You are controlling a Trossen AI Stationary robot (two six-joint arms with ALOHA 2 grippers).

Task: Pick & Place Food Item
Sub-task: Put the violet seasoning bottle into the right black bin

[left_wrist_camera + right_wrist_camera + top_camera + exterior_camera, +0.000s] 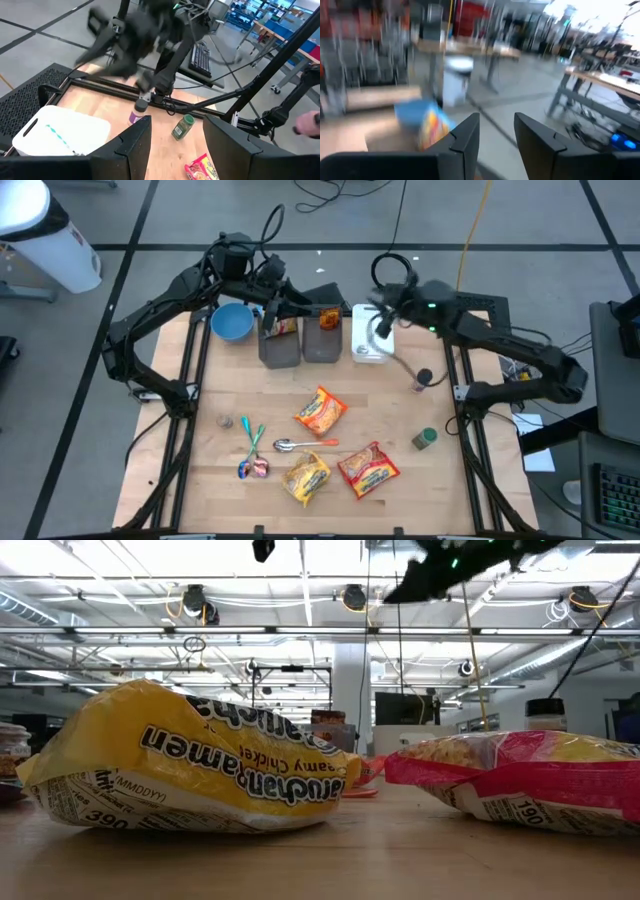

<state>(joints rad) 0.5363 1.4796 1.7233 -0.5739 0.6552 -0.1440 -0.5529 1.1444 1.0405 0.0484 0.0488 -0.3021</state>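
Three ramen packets lie flat on the wooden table: an orange one (320,412), a yellow one (307,477) (190,775) and a red one (368,468) (520,785). Two grey bins (300,345) stand at the far middle, with a packet standing in each (329,318). My left gripper (272,305) (172,145) hovers over the bins, open and empty. My right gripper (383,322) (496,135) hovers over a white container (370,345) (65,132), open and empty.
A blue bowl (232,322) (415,112) stands left of the bins. A spoon (300,444), two crossed teal-handled spoons (252,460), a green-lidded jar (425,439) (183,126) and a small purple item (425,378) lie on the table. Black frame rails run along both table sides.
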